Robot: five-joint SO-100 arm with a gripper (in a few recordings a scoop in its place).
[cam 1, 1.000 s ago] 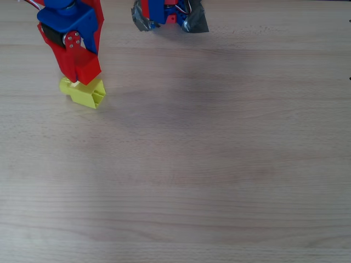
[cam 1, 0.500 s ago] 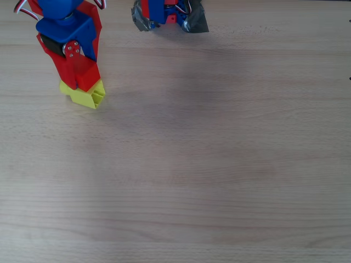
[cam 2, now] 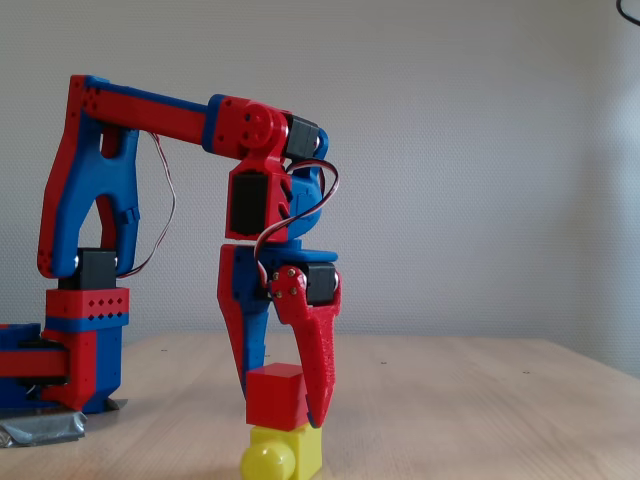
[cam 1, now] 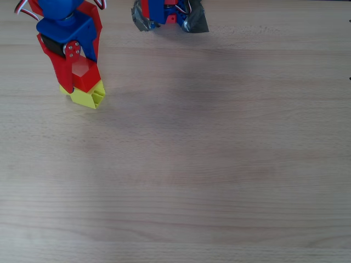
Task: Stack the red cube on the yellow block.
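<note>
The red cube (cam 1: 82,71) (cam 2: 275,397) rests on top of the yellow block (cam 1: 90,97) (cam 2: 285,455) near the table's far left in the overhead view. The block's round stub faces the camera in the fixed view. My red-and-blue gripper (cam 1: 77,82) (cam 2: 282,408) comes down from above. Its two fingers stand close against the cube's left and right sides, opening to release it. From overhead, the gripper body hides much of the block and part of the cube.
The arm's base (cam 1: 164,13) (cam 2: 80,350) is fixed to the wooden table (cam 1: 208,164) with grey tape at the back edge. The tabletop stretches right and forward of the stack.
The gripper with the red cube has shifted slightly forward over the yellow block and settled. The cube's top face now shows lighter from overhead.
</note>
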